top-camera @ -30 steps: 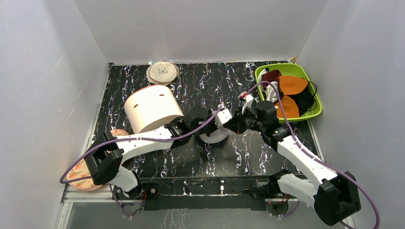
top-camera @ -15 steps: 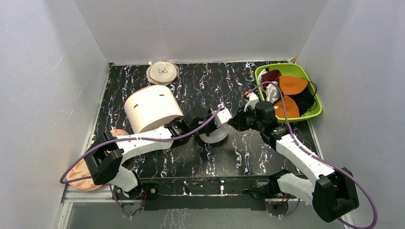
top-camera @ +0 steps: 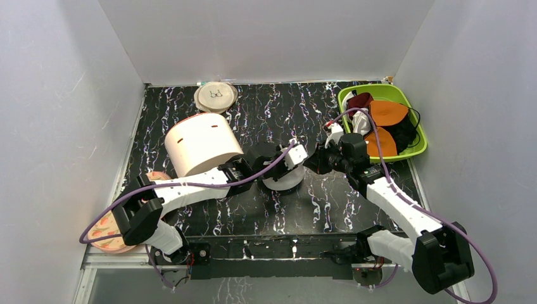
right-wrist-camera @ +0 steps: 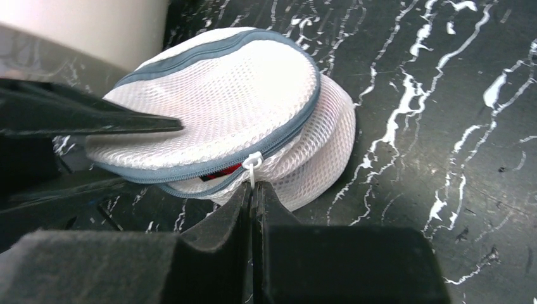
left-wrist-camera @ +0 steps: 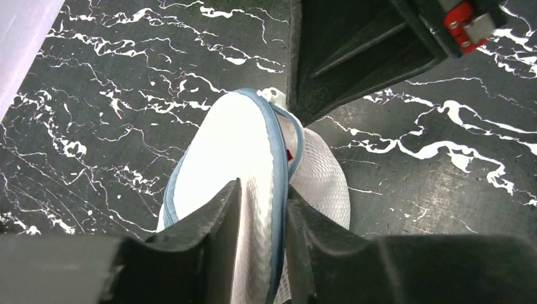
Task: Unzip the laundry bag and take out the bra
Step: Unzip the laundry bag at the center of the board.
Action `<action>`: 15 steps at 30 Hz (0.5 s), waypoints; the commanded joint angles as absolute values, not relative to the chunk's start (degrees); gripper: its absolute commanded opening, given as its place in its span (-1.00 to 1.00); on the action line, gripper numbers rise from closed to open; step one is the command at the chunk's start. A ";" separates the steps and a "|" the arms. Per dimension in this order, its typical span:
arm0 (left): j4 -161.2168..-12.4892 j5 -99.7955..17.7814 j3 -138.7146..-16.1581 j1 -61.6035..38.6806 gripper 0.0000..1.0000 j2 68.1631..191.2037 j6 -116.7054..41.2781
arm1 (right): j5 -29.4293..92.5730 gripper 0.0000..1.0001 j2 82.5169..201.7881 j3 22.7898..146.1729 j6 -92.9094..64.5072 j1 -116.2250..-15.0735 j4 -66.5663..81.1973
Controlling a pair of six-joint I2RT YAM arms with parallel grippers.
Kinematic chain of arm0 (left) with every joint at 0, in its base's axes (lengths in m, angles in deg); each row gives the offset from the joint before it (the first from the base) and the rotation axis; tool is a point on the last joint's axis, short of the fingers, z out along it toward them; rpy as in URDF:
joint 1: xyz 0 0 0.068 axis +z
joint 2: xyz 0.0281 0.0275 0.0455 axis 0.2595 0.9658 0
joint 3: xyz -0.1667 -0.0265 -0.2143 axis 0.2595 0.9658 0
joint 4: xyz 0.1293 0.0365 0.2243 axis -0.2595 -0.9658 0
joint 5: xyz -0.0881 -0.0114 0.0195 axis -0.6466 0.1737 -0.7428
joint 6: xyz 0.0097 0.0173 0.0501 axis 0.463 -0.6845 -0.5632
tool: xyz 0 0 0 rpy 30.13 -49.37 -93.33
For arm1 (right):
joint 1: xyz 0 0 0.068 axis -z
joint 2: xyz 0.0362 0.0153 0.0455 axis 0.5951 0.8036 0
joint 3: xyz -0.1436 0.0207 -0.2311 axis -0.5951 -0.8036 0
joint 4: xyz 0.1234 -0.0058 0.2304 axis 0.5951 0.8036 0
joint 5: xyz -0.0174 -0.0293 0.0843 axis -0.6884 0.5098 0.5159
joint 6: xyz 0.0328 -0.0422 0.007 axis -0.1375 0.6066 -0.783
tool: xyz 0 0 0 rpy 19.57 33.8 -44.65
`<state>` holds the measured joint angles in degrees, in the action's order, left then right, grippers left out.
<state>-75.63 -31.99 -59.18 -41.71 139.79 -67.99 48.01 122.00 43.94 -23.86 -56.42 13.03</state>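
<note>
Where the zip of the bag [right-wrist-camera: 228, 101] gapes at its near edge, a sliver of the red bra [right-wrist-camera: 221, 172] shows inside; the bra lies wholly within the bag. The bag, a white mesh dome with a grey-blue zip band, is held above the black marbled desk [top-camera: 329, 209] near its centre, its upper half tilted up from the lower half. The white zip pull [right-wrist-camera: 253, 163] stands at the mouth of the gap and is pinched between the closed fingertips of the right gripper [right-wrist-camera: 252, 190], which reaches in from the right. The left gripper [left-wrist-camera: 263, 190] comes from the opposite side, its fingers set narrowly apart with the bag's upper half and zip band between them; whether they press on the mesh cannot be told. Just left of the bag stands a cream cylinder [top-camera: 202, 149]. Farther out, a flat disc [top-camera: 216, 96] lies at the desk's far edge and a green bin [top-camera: 396, 92] of garments occupies the far right corner.
</note>
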 commanded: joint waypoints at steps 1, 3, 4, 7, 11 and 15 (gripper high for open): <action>-75.08 -30.77 -60.83 -41.81 -0.30 139.44 -68.45 | 55.86 -1.00 118.79 44.32 -21.99 -56.25 8.50; -75.11 -31.34 -60.81 -41.89 -0.08 139.63 -68.26 | 57.26 -1.00 118.05 43.98 -21.80 -56.34 8.00; -75.20 -31.95 -60.81 -41.87 0.00 139.70 -68.13 | 57.98 -1.00 117.83 43.88 -21.67 -56.42 7.86; -75.14 -34.23 -60.82 -41.83 0.17 139.71 -67.66 | 59.67 -1.00 117.41 43.84 -21.21 -56.76 7.55; -75.48 -36.59 -61.00 -41.90 0.26 140.02 -67.32 | 60.75 -1.00 117.25 44.06 -20.92 -57.77 7.43; -76.06 -37.62 -61.18 -42.18 0.30 140.49 -67.55 | 60.54 -1.00 117.09 43.96 -20.87 -58.55 7.26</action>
<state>-75.79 -35.05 -59.18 -41.74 140.27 -67.69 58.67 118.72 43.79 -21.95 -57.69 11.45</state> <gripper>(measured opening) 0.647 0.009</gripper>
